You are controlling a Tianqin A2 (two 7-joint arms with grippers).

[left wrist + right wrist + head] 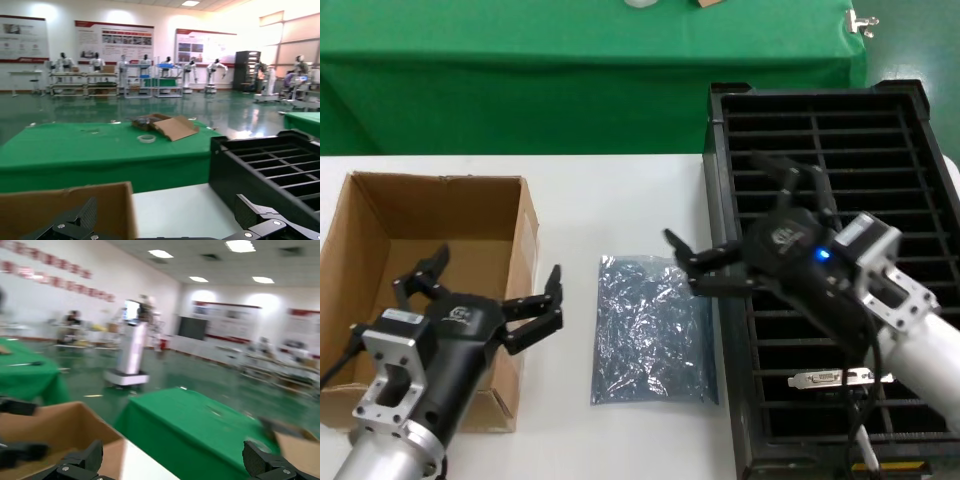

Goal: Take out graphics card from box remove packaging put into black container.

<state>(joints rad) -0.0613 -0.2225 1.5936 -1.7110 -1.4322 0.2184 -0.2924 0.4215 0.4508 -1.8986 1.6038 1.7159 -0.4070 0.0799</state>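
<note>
Head view from my seat: the graphics card (832, 378) is already lying in one of the slots of the black container (820, 110), lower right of the frame, silver bracket showing, partly behind my right arm; the packaging (652, 330) lies flat on the white table (610, 200) in the lower middle, between the box (390, 215) at left and the container at right, its right edge just beside the container wall; the box sits open at the left, and I can't see anything in the part of its floor that shows; my left gripper (478, 290) hangs over the box's near right corner with its fingers spread wide and nothing between them; my right gripper (728, 225) is up over the left edge of the container, centre right of the frame, fingers also spread wide and empty, a blue light glowing on its body; left wrist view just shows the two dark fingertips (252, 212) apart at the bottom of the frame, a bit of cardboard wall at lower left, the container at right, and a green-covered table (100, 150) behind with a tape roll (146, 138) and some cardboard on it; right wrist view is blurry, fingertips (87, 457) apart at the bottom corners, cardboard at lower left, green cloth in the middle.
</note>
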